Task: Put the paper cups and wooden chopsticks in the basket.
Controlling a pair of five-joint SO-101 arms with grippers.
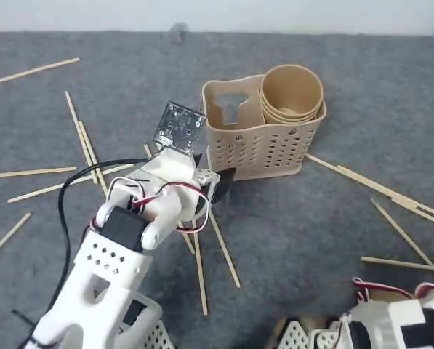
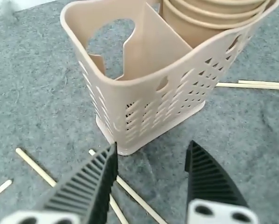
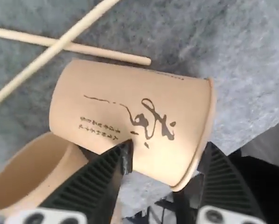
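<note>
A beige perforated basket [image 1: 256,149] stands at the middle of the grey carpet, with a stack of paper cups [image 1: 293,91] in its right compartment. My left gripper [image 1: 217,185] hovers open just in front of the basket [image 2: 144,112], above loose wooden chopsticks [image 2: 134,196]. My right gripper [image 3: 167,147] is open over a paper cup [image 3: 130,116] that lies on its side, its jaws either side of the rim end. A second cup [image 3: 27,172] lies beside it. Two chopsticks [image 3: 69,45] cross just beyond.
Several chopsticks [image 1: 86,145] are scattered left of the basket, more [image 1: 380,189] to its right and a few [image 1: 224,247] under the left arm. The right arm's body [image 1: 398,323] sits at the bottom right corner. White perforated bases [image 1: 151,334] line the near edge.
</note>
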